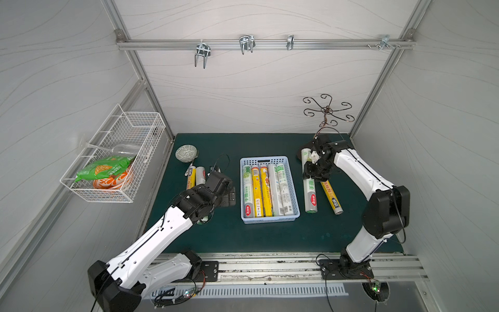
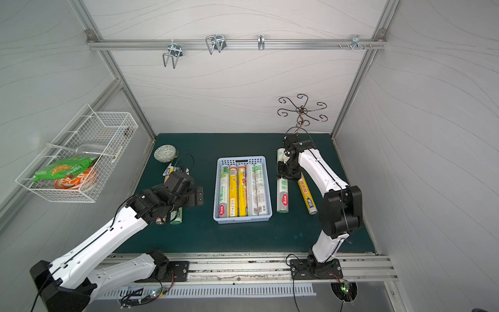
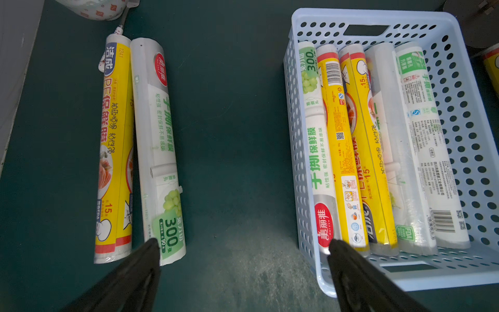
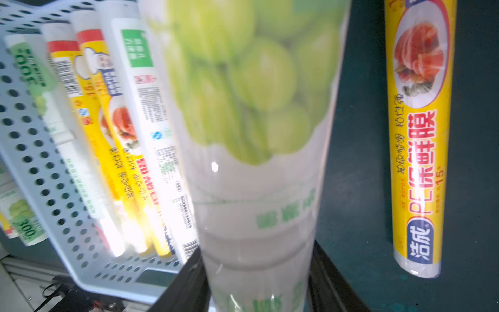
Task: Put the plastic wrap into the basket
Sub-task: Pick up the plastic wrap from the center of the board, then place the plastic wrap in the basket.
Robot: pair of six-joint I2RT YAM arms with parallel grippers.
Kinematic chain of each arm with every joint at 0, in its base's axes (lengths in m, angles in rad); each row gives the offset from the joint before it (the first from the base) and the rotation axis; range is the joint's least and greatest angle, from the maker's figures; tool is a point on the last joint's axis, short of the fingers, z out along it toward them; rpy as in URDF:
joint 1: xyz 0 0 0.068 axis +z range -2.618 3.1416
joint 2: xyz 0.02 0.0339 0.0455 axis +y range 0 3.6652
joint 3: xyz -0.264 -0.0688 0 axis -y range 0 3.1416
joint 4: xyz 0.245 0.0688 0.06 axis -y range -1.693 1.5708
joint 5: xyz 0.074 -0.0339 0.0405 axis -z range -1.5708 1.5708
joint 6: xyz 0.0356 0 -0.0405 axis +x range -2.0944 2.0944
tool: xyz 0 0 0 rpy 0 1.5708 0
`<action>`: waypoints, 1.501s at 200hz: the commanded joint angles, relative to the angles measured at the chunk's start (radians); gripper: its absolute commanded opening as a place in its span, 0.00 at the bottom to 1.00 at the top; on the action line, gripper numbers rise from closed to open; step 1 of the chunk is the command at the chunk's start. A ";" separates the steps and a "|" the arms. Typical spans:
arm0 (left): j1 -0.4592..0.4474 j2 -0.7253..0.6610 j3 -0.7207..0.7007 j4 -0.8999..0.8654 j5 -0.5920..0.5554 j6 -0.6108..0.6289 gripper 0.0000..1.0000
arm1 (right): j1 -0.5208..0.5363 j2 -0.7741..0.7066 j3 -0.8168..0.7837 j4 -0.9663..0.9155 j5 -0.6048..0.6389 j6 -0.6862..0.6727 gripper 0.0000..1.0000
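Five rolls of plastic wrap (image 1: pixel 263 189) lie side by side in the blue basket (image 1: pixel 270 220). Just right of it, the right arm (image 1: pixel 351 167) has its jaws closed on a white grape-printed roll (image 4: pixel 256 189), which is lifted clear of the table (image 1: pixel 270 237). A yellow roll (image 1: pixel 332 198) lies beside it. The left arm (image 1: pixel 172 224) hangs with its jaws wide.

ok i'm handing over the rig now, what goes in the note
Left gripper: open, empty, between the basket and two loose rolls: left yellow roll, white 300 roll.
Right gripper: shut on the white grape-print roll right of the basket; right yellow roll lies beside it.
Done: five rolls in the basket.
Left: the held roll and three loose ones.
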 commanded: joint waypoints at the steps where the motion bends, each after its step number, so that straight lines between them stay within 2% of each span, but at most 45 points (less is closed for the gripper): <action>1: 0.006 -0.016 0.004 0.016 -0.009 -0.011 0.99 | 0.031 -0.047 0.062 -0.046 -0.057 0.036 0.36; 107: 0.008 -0.037 -0.003 0.006 -0.018 -0.015 0.99 | 0.148 0.048 0.201 -0.061 -0.068 0.108 0.38; 167: 0.008 -0.038 -0.007 0.006 -0.019 -0.013 0.99 | 0.184 0.143 0.212 -0.010 -0.074 0.168 0.38; 300: 0.008 -0.029 -0.022 0.014 -0.013 -0.013 0.99 | 0.240 0.299 0.208 0.034 -0.007 0.154 0.38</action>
